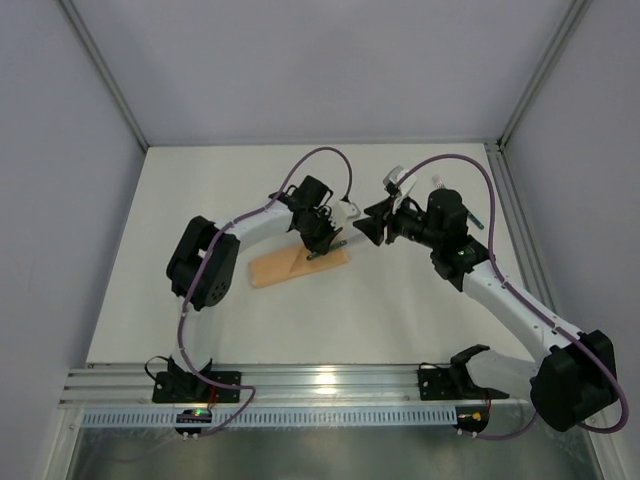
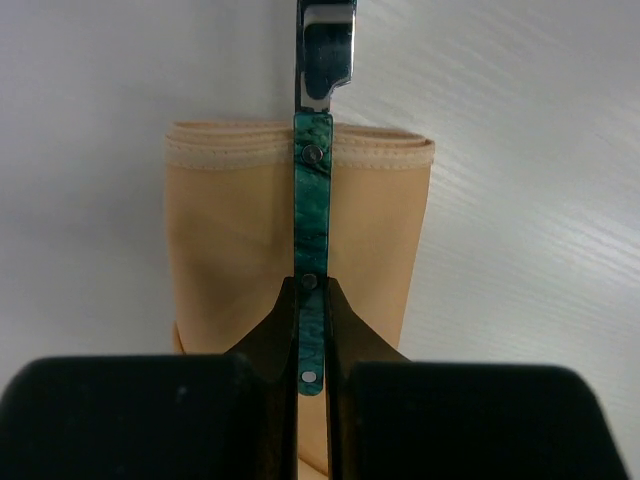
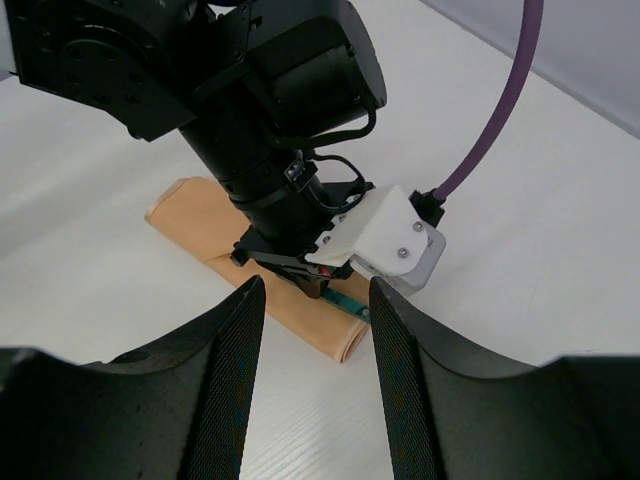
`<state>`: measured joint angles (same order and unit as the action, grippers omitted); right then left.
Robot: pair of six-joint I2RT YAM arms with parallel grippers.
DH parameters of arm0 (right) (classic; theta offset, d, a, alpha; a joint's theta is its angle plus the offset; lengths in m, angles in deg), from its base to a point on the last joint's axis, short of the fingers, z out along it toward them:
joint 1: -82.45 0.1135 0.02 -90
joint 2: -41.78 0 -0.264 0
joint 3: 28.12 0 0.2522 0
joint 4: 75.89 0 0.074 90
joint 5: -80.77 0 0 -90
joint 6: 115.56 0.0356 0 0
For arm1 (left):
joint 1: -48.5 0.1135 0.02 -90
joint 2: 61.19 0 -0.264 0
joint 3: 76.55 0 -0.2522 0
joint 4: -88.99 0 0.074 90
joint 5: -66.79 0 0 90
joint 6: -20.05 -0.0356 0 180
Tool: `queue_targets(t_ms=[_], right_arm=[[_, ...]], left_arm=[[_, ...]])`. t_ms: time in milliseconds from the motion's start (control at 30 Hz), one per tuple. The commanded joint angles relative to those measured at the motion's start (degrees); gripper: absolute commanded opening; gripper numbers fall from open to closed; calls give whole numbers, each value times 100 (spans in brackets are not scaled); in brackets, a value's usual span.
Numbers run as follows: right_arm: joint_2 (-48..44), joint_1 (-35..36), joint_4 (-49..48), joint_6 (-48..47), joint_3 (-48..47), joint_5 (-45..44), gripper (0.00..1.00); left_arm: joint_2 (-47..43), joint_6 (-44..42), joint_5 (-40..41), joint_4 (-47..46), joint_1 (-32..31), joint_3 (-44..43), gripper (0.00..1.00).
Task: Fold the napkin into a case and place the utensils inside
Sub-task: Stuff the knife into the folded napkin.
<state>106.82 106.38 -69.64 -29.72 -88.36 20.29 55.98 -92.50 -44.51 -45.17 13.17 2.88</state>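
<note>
- The tabletop looks smooth, and nothing pins the napkin case lying near its middle. A push could slide or bunch it.
- The right gripper hangs high above the table, fingers apart and empty. Unless it holds the cloth, the layers may not part.
- The left gripper is clamped on a green-handled utensil, whose metal end reaches past the case's hemmed edge. It could end up lying on top instead of going inside.

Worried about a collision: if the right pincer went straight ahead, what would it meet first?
Most likely the left pincer, shut on the green-handled utensil over the folded napkin; depth unclear.
</note>
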Motion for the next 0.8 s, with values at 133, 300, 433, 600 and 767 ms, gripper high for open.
queue_targets(t_ms=[133,300,433,600,767], right_arm=[[-114,25,21,-14,51,-130,51],[9,25,12,91,42,-43,51],[341,-28,302,363,-71,-297,51],[940,-203,1075,1003,-564,-402,51],[1641,-589,1839,1681,-1020,-1131,51]], left_arm=[[-351,-487,407,-193,18,647,0],[-572,-733,618,-193,18,972,0],[-791,-769,688,-105,18,1078,0],[-915,-813,803,0,79,1201,0],[-976,-892,847,18,158,1412,0]])
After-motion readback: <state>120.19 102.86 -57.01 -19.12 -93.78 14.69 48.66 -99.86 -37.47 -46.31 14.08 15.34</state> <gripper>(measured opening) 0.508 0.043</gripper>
